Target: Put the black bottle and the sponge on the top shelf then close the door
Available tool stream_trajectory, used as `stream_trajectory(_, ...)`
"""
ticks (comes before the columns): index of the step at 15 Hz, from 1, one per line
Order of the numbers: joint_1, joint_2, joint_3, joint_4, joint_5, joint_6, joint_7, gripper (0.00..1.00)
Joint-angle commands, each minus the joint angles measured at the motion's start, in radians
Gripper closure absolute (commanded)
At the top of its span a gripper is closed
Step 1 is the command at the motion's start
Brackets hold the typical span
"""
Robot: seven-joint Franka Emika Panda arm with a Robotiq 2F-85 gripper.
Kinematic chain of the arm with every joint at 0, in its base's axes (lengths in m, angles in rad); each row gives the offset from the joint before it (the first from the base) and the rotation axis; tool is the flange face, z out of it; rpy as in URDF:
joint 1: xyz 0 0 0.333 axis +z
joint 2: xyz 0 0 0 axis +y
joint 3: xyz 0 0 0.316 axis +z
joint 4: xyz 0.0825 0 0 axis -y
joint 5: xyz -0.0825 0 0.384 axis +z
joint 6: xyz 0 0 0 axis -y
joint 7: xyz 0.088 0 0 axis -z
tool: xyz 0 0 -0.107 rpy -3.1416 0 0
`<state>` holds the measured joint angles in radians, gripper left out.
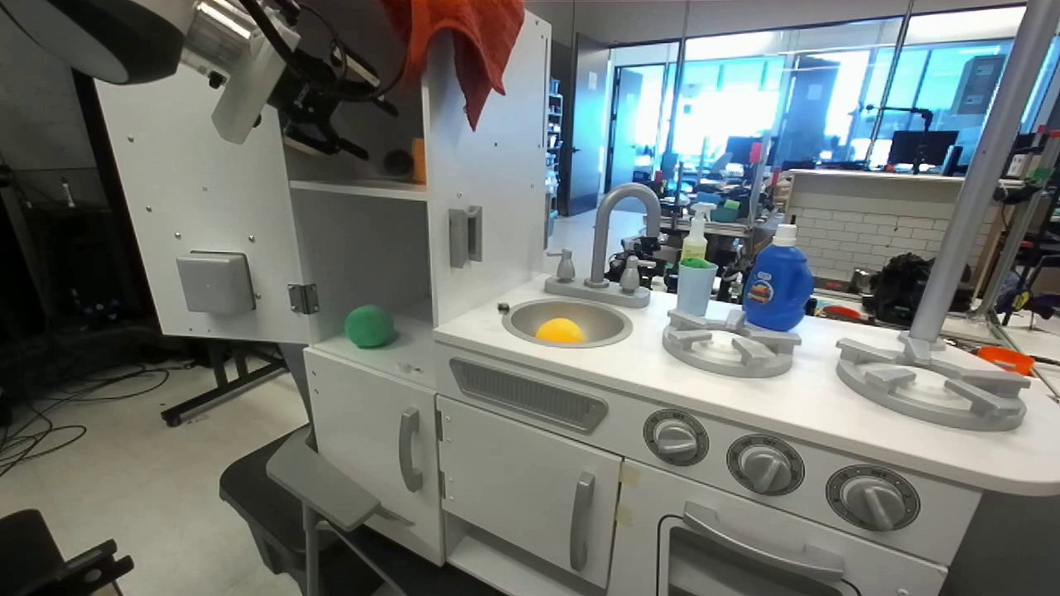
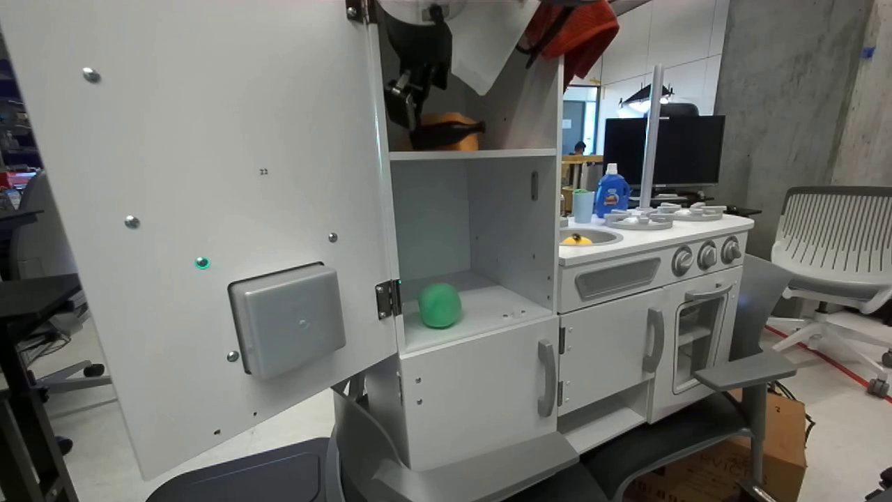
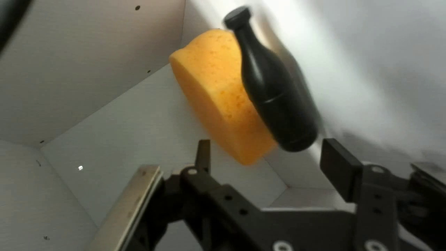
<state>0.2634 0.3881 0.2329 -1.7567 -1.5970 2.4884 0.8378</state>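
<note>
The slim black bottle (image 2: 440, 134) is seen lying on its side on the white top shelf (image 2: 516, 154), its narrow neck and cap turned to the right in an exterior view. Behind it, the thick, orange, porous sponge (image 3: 216, 66) is partly hidden by the bottle; whether the two touch cannot be told. The tall white door (image 2: 174, 174) is swung wide open.

Has rounded black-and-white arm (image 1: 141, 41), silver metal collar (image 1: 219, 37), angular white plate (image 1: 255, 87), looping black cables (image 1: 269, 35). Ends in black gripper (image 3: 266, 150): blocky fingertips (image 3: 338, 165), drilled linkage bars (image 3: 224, 205), pale round screw heads (image 3: 282, 245).
</note>
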Motion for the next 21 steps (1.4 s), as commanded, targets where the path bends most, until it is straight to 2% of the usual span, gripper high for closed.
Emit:
stream_trajectory(1, -0.005, -0.004, 0.003, 0.017, 0.049, 0.027, -0.039, 0.00)
stream_trajectory(4, -0.027, -0.031, 0.013, -0.003, 0.171, 0.072, -0.158, 0.00)
stream_trajectory(7, -0.068, -0.090, 0.031, -0.078, 0.408, 0.151, -0.390, 0.00)
stream_trajectory(10, -0.219, -0.160, 0.206, -0.169, 0.624, 0.127, -0.622, 0.00)
stream_trajectory(12, -0.347, -0.185, 0.368, -0.196, 0.773, 0.077, -0.777, 0.00)
stream_trajectory(17, -0.629, -0.157, 0.748, -0.087, 1.087, -0.158, -1.154, 0.00)
stream_trajectory(19, -0.689, -0.194, 0.801, -0.026, 1.213, -0.253, -1.295, 0.00)
stream_trajectory(21, -0.737, -0.230, 0.815, 0.051, 1.337, -0.342, -1.423, 0.00)
